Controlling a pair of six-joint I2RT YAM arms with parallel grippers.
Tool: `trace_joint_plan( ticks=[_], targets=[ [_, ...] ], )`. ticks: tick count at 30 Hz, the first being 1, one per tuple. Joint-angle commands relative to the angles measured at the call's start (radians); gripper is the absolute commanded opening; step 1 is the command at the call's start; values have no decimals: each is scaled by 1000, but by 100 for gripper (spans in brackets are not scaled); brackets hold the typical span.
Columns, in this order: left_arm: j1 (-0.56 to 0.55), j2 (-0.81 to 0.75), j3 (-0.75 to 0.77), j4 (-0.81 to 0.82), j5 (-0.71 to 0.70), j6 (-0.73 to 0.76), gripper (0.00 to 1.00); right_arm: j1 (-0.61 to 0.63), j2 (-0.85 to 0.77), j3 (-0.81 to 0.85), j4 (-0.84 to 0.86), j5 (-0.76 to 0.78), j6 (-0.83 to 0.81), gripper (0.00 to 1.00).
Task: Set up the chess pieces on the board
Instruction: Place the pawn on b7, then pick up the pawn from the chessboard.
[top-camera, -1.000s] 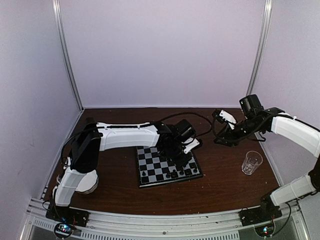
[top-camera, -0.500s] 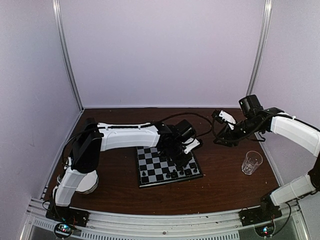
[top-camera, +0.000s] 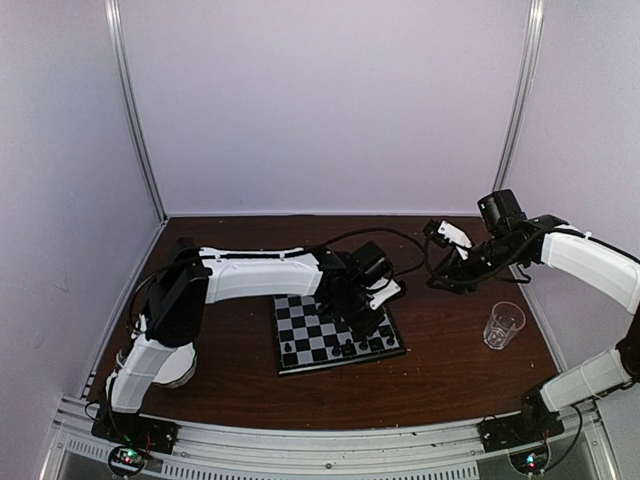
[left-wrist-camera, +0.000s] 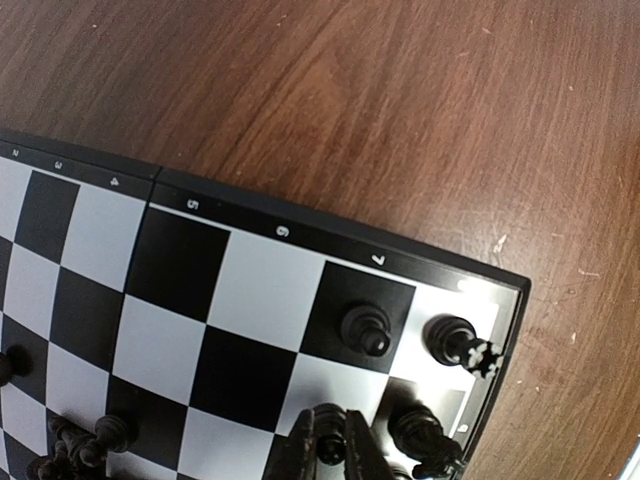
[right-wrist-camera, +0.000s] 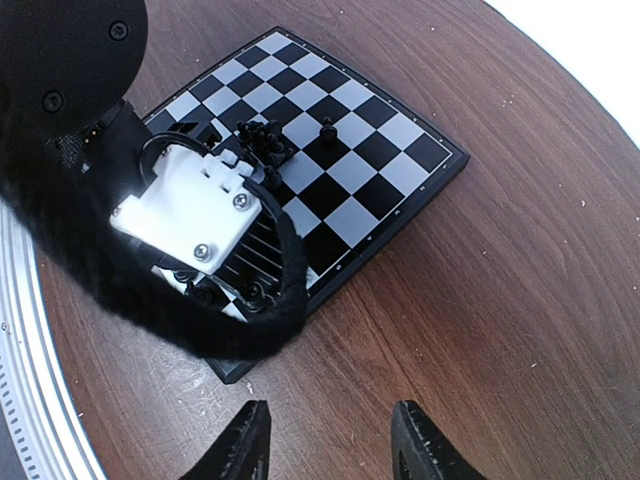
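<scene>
The board (top-camera: 300, 328) lies mid-table, with black chess pieces along its near right edge. My left gripper (top-camera: 364, 312) hovers low over the board's right corner. In the left wrist view it (left-wrist-camera: 330, 448) is shut on a small black chess piece (left-wrist-camera: 331, 447) above a pale square. A pawn (left-wrist-camera: 366, 328), a piece with a white cross (left-wrist-camera: 461, 342) and another piece (left-wrist-camera: 424, 434) stand in the corner squares. More pieces cluster at the lower left (left-wrist-camera: 85, 446). My right gripper (top-camera: 441, 262) is open and empty over bare wood beside the board (right-wrist-camera: 392, 172).
A clear plastic cup (top-camera: 503, 324) stands on the table at the right. A round white dish (top-camera: 181, 366) sits at the left, partly behind the left arm. In the right wrist view the left arm's wrist and cable (right-wrist-camera: 195, 205) cover part of the board.
The left gripper has shifted slightly over the board's right corner, still holding its piece. The right arm has barely moved.
</scene>
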Motion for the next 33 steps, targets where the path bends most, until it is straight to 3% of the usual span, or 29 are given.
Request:
trace_joint_plan(
  ticks=[1, 11, 20, 27, 33],
  targets=[
    [-2, 21, 23, 23, 15, -4, 12, -4, 6, -8, 3, 6, -4, 44],
    [0, -16, 17, 20, 20, -24, 18, -4, 4, -5, 2, 5, -1, 44],
    [-1, -163, 0, 30, -86, -19, 34, -4, 10, -1, -1, -1, 5, 44],
    [82, -259, -36, -37, -153, 25, 35, 3, 40, 11, -7, -34, 2, 44],
    [203, -337, -111, -79, 34, -53, 31, 98, 175, 131, -90, 2, -33, 38]
  ],
)
